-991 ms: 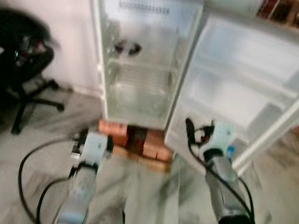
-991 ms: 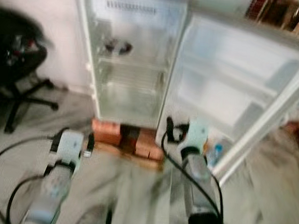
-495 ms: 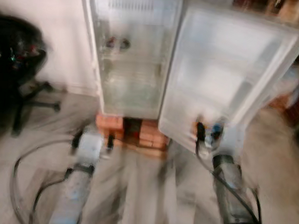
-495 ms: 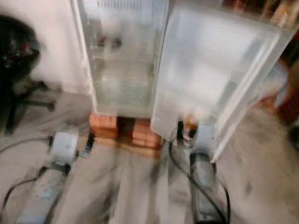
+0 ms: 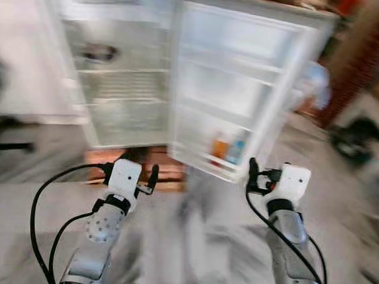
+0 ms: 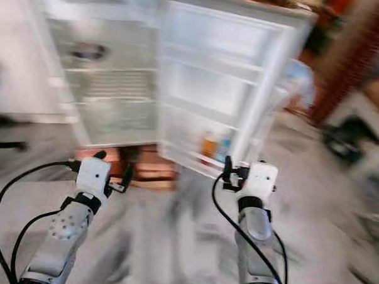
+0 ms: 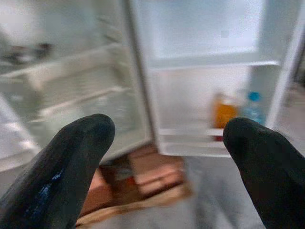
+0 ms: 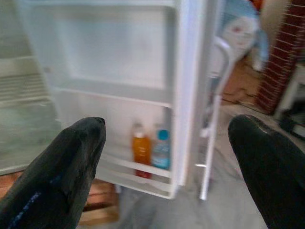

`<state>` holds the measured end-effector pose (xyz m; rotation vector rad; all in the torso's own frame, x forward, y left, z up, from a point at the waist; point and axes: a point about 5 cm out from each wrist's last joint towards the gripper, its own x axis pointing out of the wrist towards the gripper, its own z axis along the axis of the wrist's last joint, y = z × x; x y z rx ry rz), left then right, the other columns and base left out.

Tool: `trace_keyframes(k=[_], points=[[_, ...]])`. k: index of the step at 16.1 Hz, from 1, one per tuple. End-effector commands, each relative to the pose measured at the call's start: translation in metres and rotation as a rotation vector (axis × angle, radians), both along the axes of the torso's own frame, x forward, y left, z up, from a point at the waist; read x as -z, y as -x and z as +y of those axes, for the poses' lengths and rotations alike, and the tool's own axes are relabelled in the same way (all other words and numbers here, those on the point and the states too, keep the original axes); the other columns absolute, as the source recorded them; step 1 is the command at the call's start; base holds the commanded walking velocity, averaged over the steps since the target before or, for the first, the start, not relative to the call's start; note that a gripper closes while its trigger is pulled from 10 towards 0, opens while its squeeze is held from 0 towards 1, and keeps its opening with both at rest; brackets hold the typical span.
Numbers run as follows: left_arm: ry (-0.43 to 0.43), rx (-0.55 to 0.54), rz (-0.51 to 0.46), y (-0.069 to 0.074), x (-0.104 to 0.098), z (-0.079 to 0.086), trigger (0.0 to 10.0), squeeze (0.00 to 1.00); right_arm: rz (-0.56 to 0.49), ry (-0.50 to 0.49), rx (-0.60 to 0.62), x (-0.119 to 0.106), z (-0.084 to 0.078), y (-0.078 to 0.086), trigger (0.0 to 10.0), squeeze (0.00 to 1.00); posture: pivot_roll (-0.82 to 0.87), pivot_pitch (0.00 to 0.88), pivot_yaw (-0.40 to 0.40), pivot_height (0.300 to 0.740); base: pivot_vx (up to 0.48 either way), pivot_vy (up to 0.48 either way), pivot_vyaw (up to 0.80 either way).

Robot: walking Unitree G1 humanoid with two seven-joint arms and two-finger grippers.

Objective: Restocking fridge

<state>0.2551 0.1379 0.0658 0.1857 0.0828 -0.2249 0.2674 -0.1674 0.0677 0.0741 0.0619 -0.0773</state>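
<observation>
Fridge stands ahead of me with its door swung wide, and everything else I place against it. It sits raised on a stack of reddish bricks at its foot. Inside the cabinet the wire shelves look almost bare; a small dark thing lies on an upper shelf, too blurred to name. In the lowest rack of the door stand two bottles side by side — an orange bottle and a blue-capped bottle just beside it.

My left gripper hovers low in front of the fridge, near the bricks, its two black fingers spread wide apart and holding nothing. My right gripper hangs in front of the open door, facing the bottle rack without touching it — its fingers are likewise parted and empty. Past the door's outer edge a brick wall rises.
</observation>
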Motion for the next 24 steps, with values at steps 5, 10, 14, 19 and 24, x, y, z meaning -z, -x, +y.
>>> trace_keyframes(k=[5, 10, 14, 19, 24], points=[[0.03, -0.009, 0.016, 0.002, 0.007, -0.001, 10.0, 0.0, -0.04, 0.02, -0.069, -0.01, 0.01, -0.014, 10.0, 0.0, 0.16, 0.035, -0.085, 0.74, 0.285, -0.362, 0.0], [0.027, -0.033, 0.017, -0.002, 0.009, 0.002, 10.0, 0.0, -0.073, 0.048, -0.091, -0.018, 0.006, -0.023, 10.0, 0.0, 0.16, 0.046, -0.088, 0.74, 0.288, -0.38, 0.0], [0.021, -0.052, 0.013, -0.004, 0.008, 0.001, 10.0, 0.0, -0.073, 0.039, -0.117, -0.019, 0.008, -0.025, 10.0, 0.0, 0.16, 0.051, -0.09, 0.74, 0.309, -0.363, 0.0], [0.015, -0.089, 0.018, -0.004, 0.01, 0.004, 10.0, 0.0, -0.133, 0.062, -0.162, -0.027, 0.012, -0.027, 10.0, 0.0, 0.16, 0.053, -0.09, 0.74, 0.347, -0.122, 0.41], [0.015, -0.106, 0.01, -0.006, 0.008, 0.008, 10.0, 0.0, -0.139, 0.057, -0.166, -0.026, 0.015, -0.028, 10.0, 0.0, 0.17, 0.05, -0.089, 0.74, 0.346, 0.0, 0.56]])
